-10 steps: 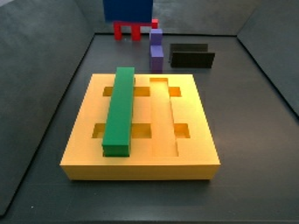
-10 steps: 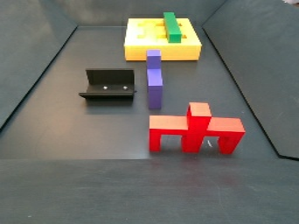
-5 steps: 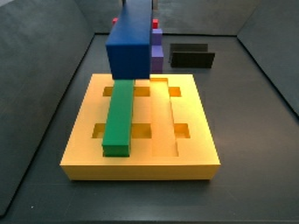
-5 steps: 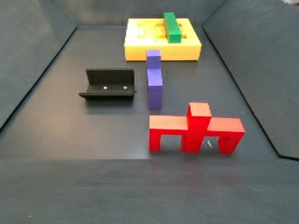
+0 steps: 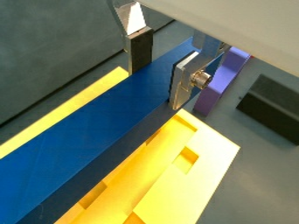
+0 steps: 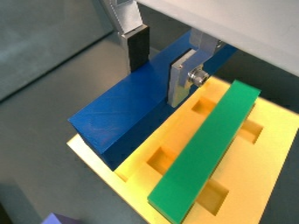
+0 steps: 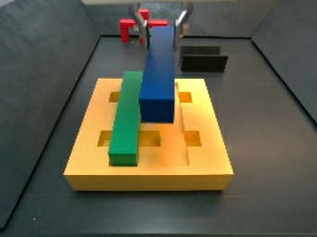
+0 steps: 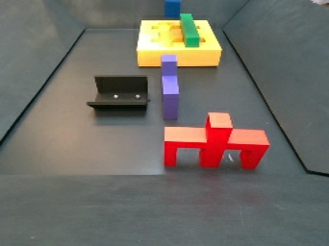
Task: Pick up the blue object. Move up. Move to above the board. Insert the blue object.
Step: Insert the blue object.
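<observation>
My gripper [image 7: 165, 18] is shut on the blue object [image 7: 158, 69], a long blue bar, near its far end. The bar hangs lengthwise over the yellow board [image 7: 205, 153], just right of the green bar [image 7: 126, 116] that lies in the board's left groove. In both wrist views the silver fingers [image 5: 184, 80] [image 6: 181, 77] clamp the bar [image 5: 105, 140] [image 6: 122, 109] above the board [image 5: 187, 179] [image 6: 135, 171]. In a side view only part of the bar shows, above the board [image 8: 161, 53]. The bar does not touch the board.
A purple block [image 8: 168, 85] lies on the floor between the board and a red piece [image 8: 213, 142]. The black fixture [image 8: 118, 93] stands beside the purple block and also shows in a side view [image 7: 205, 60]. Dark walls enclose the floor.
The blue bar, held in my gripper, has moved from high at the far end to lengthwise over the board beside the green bar, lower than before.
</observation>
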You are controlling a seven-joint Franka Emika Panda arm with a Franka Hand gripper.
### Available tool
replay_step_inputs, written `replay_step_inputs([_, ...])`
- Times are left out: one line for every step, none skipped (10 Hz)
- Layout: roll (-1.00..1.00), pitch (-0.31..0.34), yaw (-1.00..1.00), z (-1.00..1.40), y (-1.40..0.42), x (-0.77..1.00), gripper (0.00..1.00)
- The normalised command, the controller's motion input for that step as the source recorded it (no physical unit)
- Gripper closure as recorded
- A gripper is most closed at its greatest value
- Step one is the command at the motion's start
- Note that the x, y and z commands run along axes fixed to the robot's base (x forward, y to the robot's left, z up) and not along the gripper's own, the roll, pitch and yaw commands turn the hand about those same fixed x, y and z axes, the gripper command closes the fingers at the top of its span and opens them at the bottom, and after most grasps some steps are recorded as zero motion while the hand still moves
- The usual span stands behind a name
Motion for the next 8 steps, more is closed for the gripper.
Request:
replay_step_inputs([0.18, -0.080, 0.00, -0.67, 0.00, 0.12, 1.00])
replay_step_inputs([0.21, -0.084, 0.04, -0.67, 0.00, 0.21, 1.00])
replay_step_inputs([0.24, -0.063, 0.03, -0.66, 0.00, 0.26, 1.00])
replay_step_inputs([0.21, -0.029, 0.00, -0.57, 0.00, 0.29, 1.00])
replay_step_inputs([0.17, -0.109, 0.00, -0.53, -0.04, 0.00, 1.00])
replay_step_inputs([0.00, -0.194, 0.00, -0.66, 0.00, -0.03, 1.00])
replay_step_inputs([0.00, -0.191, 0.00, -0.62, -0.03, 0.00, 1.00])
replay_step_inputs([0.00, -0.127, 0.11, -0.49, -0.08, 0.19, 1.00])
